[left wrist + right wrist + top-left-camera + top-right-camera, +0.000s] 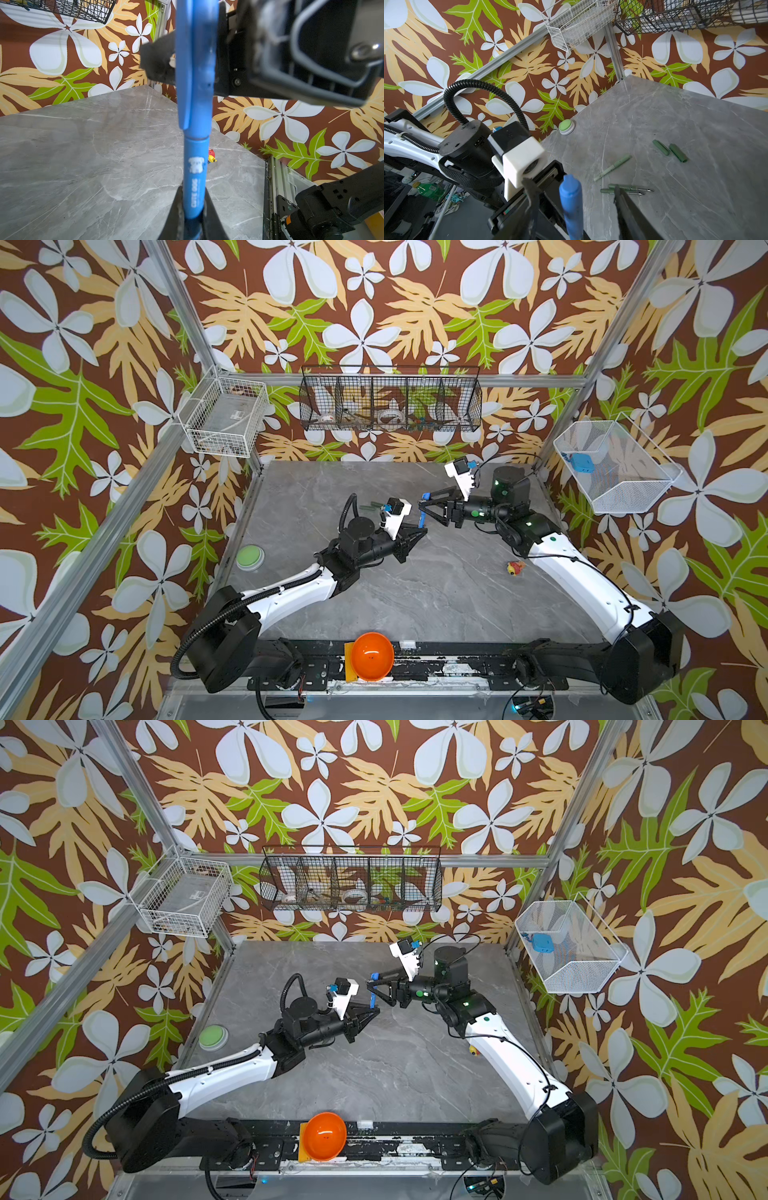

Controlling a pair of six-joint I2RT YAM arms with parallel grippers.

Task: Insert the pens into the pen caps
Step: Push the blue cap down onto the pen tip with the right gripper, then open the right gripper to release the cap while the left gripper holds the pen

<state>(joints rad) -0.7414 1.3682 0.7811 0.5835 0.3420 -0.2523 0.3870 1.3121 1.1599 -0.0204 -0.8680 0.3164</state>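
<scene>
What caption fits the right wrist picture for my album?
Blue capped pen between the right gripper's open jaws, with three green stick pens and two dark green caps on the grey marble table.

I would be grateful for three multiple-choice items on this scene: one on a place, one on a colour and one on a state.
1. Where on the table is the green button in both top views?
A. left edge
B. middle
C. right edge

2. What colour is the pen in the left gripper?
A. dark green
B. blue
C. pale green

3. How does the right gripper stand at the blue cap?
A. clamped on it
B. open, clear of it
C. shut beside it

Key: 1 A, it sits at the left rim; 2 B, its barrel is blue; 3 B, gaps show beside the cap.
</scene>
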